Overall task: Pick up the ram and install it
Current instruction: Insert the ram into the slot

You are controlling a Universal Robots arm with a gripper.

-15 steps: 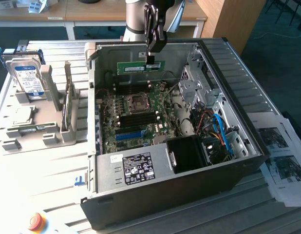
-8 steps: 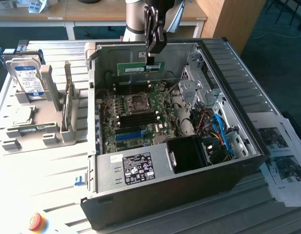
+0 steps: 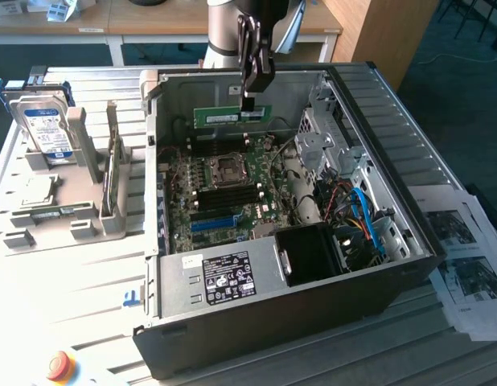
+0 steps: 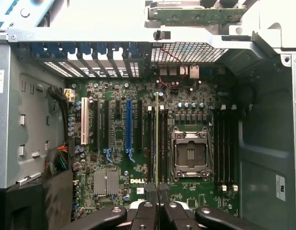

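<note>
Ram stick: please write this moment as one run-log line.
phase: carry | end effector: shut on ram stick | position: above motherboard in open computer case | seated: not yet

A dark grey metal computer case (image 3: 393, 121) lies open on its side on a pale slatted metal table (image 3: 71, 273). Inside it, a green motherboard (image 3: 180, 181) carries an empty square silver processor socket (image 3: 228, 166), a long blue expansion slot (image 3: 212, 223), a white slot (image 4: 85, 120) and a ribbed silver heat sink (image 4: 106, 182). A black box-shaped fan shroud (image 3: 313, 253) and blue cables (image 3: 363, 211) sit toward the exterior view's right. On that view's left, a silver hard drive with a blue-and-white label (image 3: 46, 129) stands upright in a grey plastic holder (image 3: 86, 149). Printed paper sheets (image 3: 466, 257) lie beside the case, and a round red button (image 3: 58, 364) sits on the table.
</note>
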